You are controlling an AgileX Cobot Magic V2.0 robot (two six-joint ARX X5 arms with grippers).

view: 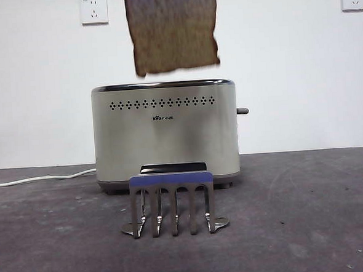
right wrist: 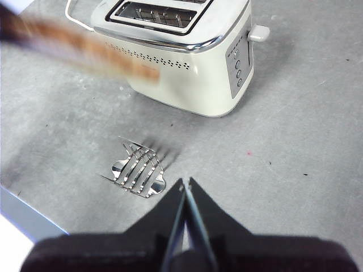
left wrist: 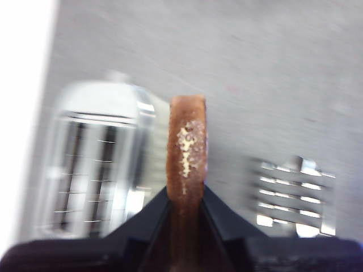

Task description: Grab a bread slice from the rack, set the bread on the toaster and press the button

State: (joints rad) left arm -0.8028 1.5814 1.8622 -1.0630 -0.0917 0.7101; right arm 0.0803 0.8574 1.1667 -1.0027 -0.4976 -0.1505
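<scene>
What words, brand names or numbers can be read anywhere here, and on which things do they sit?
No text can be read for certain.
Small dark logo on the boxy cream-beige toaster, under its row of holes: too small and blurred to read.
Round controls on the toaster's narrow side wall: any markings too small to tell.
Two white wall sockets: no lettering visible.

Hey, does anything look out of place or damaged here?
Nothing stands out. The tan wholemeal slice of bread hangs above the upright cream-beige toaster, clamped by the left end effector; the shiny metal rack stands upright, empty.
</scene>
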